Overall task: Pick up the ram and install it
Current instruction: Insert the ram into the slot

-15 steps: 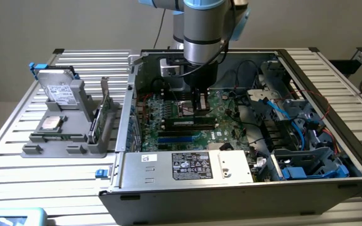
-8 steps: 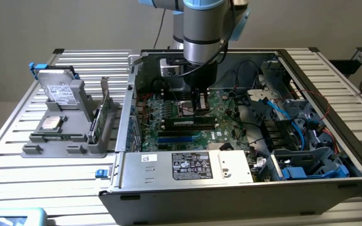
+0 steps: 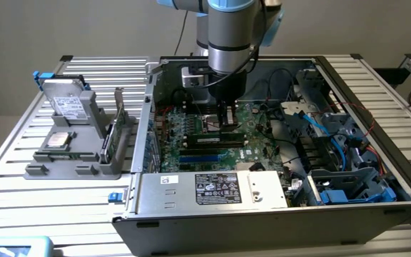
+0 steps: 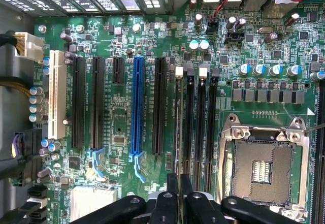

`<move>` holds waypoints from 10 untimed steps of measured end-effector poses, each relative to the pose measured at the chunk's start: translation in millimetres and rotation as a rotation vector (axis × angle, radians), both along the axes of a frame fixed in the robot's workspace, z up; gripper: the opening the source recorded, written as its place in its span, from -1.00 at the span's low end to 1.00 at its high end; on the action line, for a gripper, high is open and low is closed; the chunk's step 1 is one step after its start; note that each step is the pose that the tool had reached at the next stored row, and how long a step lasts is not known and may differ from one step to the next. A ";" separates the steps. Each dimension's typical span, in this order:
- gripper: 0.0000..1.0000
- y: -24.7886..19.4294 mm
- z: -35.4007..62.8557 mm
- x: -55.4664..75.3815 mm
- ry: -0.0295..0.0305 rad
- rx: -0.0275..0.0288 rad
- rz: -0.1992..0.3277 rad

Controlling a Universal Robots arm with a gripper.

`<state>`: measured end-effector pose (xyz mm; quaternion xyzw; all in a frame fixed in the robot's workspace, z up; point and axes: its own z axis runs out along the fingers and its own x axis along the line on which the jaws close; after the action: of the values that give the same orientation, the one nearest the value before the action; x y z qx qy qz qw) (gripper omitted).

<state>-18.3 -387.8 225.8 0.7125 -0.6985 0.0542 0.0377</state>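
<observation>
Install step, by the look of it; pickup reads as done.

Working inside the open computer case point(image 3: 191, 230), low over the motherboard point(image 4: 119, 120). Ignoring the grey parts tray point(image 3: 70, 163) outside the case, well apart from the blue slot point(image 4: 136, 107).

Reaching straight down with the gripper point(image 3: 227, 126), fingertips close to the board, beyond the blue slot on the side of the empty processor socket point(image 4: 264, 165).

Closed down to a thin gap. Looks pinched on the top edge of the ram point(image 3: 218, 140), nothing else between the fingers.

Holding the ram on its long edge, parallel to the blue slot, one black slot away from it toward the socket. Lined up with the first of the four memory slots counting from the blue slot. Edge-on from the wrist view, so just a thin line running out from the fingertips along that slot.

Cannot tell whether seated or only resting in the slot mouth. Judging it late in the task either way.

Seating calls for a straight, even push down. Needs the stick kept square to the slot, with the white end latch point(image 4: 179, 72) free to swing shut. Risks side-loading the slot or flexing the stick if tilted or pressed at one end only.
</observation>
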 end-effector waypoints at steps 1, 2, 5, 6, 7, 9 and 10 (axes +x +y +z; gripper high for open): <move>-0.73 0.0 0.0 0.0 -0.0001 -0.0005 -0.001; -0.73 0.0 0.0 0.0 -0.0003 -0.0007 -0.001; -0.73 0.0 -0.7 -0.8 -0.0011 -0.0004 -0.002; -0.73 0.0 -1.0 -0.9 -0.0014 -0.0003 -0.002; -0.73 0.0 -1.1 -1.0 -0.0017 -0.0005 -0.002; -0.73 0.0 -1.3 -1.0 -0.0026 -0.0008 -0.002; -0.73 0.0 -1.5 -1.0 -0.0033 -0.0007 -0.002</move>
<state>-19.4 -387.8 224.3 0.7119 -0.6991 0.0556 0.0369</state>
